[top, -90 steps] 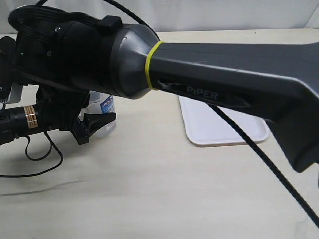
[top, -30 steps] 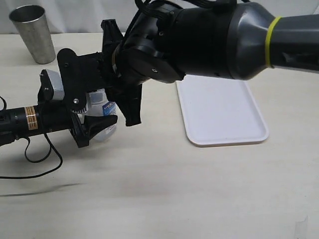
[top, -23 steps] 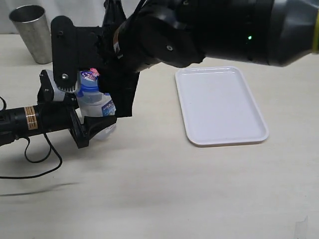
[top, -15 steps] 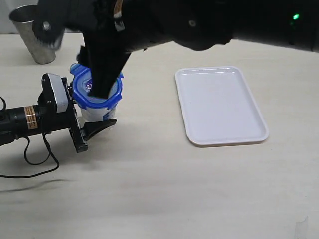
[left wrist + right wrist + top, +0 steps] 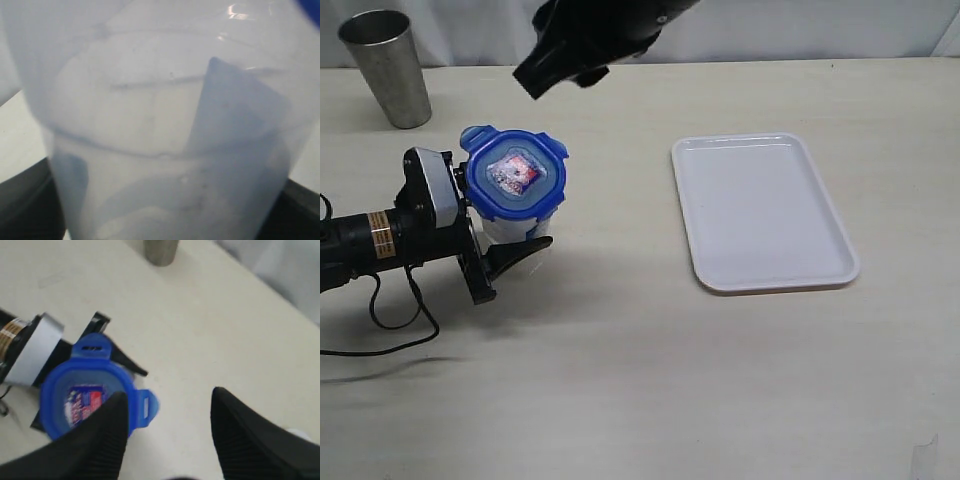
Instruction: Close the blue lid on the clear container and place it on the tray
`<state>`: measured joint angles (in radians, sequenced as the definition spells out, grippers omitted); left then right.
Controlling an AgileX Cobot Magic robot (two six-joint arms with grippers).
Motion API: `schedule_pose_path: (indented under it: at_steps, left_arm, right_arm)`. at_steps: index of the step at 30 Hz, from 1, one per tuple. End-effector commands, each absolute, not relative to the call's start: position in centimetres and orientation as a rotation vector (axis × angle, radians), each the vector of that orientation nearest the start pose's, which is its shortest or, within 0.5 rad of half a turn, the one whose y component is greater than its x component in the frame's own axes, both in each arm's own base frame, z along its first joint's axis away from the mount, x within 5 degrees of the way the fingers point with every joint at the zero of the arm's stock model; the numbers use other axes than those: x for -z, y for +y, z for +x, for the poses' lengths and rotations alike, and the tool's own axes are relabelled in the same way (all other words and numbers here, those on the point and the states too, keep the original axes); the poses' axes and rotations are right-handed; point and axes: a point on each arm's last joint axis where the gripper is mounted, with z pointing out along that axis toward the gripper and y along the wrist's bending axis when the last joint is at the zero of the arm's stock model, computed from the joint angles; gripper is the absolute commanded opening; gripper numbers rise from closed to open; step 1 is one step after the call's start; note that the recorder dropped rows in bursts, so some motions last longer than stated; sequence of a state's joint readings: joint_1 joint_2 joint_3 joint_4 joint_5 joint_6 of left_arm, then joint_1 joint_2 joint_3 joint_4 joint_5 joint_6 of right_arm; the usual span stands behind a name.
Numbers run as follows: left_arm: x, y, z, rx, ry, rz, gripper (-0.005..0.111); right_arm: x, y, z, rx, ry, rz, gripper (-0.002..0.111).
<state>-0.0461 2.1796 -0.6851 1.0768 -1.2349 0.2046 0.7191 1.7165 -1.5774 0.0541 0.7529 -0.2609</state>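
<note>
Clenched with the left end effector [image 5: 512,228] on the lower wall of the clear container [image 5: 165,125]. Standing upright on the worktop [image 5: 650,380], left of the middle. Topped with the blue lid [image 5: 480,188], sticker [image 5: 515,172] facing up, flaps [image 5: 147,405] jutting outward. Held higher up toward the far side with the right end effector [image 5: 169,405]: released, fingers [image 5: 102,440] spread wide, touching neither lid nor container. Well apart to the right, lying flat: the tray [image 5: 760,210]. Near the far left corner, upright: a metal cup [image 5: 388,68].
</note>
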Motion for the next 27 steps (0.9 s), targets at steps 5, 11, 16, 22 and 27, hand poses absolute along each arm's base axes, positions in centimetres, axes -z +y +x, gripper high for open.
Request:
schedule_pose_path:
  at_steps: [5, 11, 16, 22, 27]
  left_arm:
    - [-6.5, -9.0, 29.5, 0.511, 1.400, 1.243, 0.000]
    - [-6.5, -9.0, 29.5, 0.511, 1.400, 1.243, 0.000]
    - [-6.5, -9.0, 29.5, 0.511, 1.400, 1.243, 0.000]
    - [-6.5, -9.0, 29.5, 0.511, 1.400, 1.243, 0.000]
    - [-6.5, -9.0, 29.5, 0.511, 1.400, 1.243, 0.000]
  right_arm:
    - [-31.8, 26.4, 31.4, -0.586, 2.159, -1.231, 0.049]
    - [-30.2, 26.4, 33.9, -0.595, 2.240, -1.199, 0.056]
    - [-27.7, 26.9, 34.6, -0.599, 2.298, -1.270, 0.056]
    - [-26.7, 27.2, 35.0, -0.601, 2.289, -1.300, 0.056]
    - [-26.2, 27.9, 34.8, -0.703, 2.239, -1.349, 0.050]
